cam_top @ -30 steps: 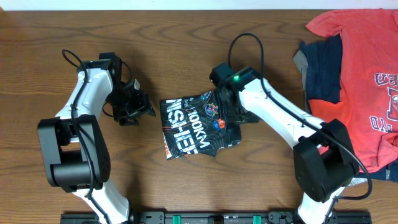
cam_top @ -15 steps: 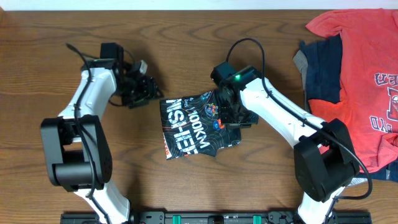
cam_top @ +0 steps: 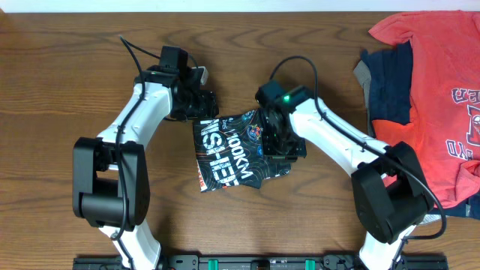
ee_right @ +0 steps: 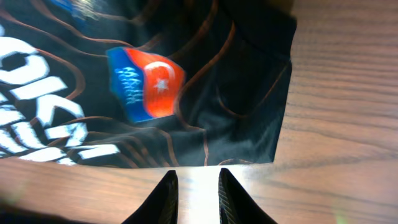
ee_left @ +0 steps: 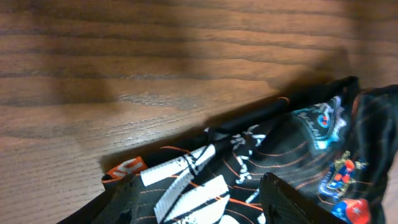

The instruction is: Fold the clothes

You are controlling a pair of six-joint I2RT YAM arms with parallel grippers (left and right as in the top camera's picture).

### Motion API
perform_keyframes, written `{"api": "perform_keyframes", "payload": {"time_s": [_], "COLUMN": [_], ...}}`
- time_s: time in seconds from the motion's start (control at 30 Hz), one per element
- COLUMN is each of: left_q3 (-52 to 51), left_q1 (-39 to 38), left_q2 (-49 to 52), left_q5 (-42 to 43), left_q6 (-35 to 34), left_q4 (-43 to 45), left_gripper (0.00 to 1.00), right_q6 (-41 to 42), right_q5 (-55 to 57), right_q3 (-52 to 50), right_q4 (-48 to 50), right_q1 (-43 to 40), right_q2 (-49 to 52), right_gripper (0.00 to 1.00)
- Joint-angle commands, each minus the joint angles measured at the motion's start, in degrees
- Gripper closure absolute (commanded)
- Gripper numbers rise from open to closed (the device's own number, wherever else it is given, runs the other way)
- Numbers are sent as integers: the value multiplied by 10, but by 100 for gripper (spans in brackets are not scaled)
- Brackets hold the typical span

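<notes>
On the wooden table (cam_top: pixel 60 60), about the middle, lies the black T-shirt (cam_top: pixel 236 154), folded down to a small, slightly crooked packet with thin orange contour lines running over it. Big white lettering faces up, turned sideways from where I stand: "100KM" reads clearly, and beside it a longer word of which I can make out something like "NISHE", the rest being lost in the fold. Small coloured badges sit near its top right corner. From the right wrist camera one badge (ee_right: pixel 146 84) shows a red field with a white crescent and star next to a blue field with writing too blurred to read.

At the packet's upper left corner is the left gripper (cam_top: pixel 201 105). Its wrist view has the jaws spread wide over the shirt's edge (ee_left: pixel 249 155), with nothing pinched between them.

The right gripper (cam_top: pixel 285 146) is at the packet's right edge. Its two fingers (ee_right: pixel 166 193) stand close together with only a narrow gap, bare wood showing through it and no cloth caught; the shirt's hem (ee_right: pixel 249 124) lies just ahead of the tips.

Far off at the right end of the table, a red T-shirt (cam_top: pixel 435 82) with navy and white letter print lies over a navy blue garment (cam_top: pixel 390 90).
</notes>
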Motion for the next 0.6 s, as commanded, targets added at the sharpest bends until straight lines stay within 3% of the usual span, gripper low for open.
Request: {"api": "perform_keyframes", "payload": {"time_s": [0.0, 0.43, 0.57], "left_q3": [12, 0, -24], "left_q1": [-1, 0, 0], "left_q2": [24, 64, 64], "left_q5": [-22, -23, -43], "left_q6": [8, 8, 7], "left_q4": [1, -51, -75], "left_gripper": [37, 38, 48], "right_q6": [-7, -7, -7], "right_q5": [-17, 58, 120], "right_q3": [-37, -128, -128], "right_q4": [23, 165, 196], "right_q1": [0, -3, -16], "right_q2": [-5, -5, -5], "right_gripper": [80, 78, 73]}}
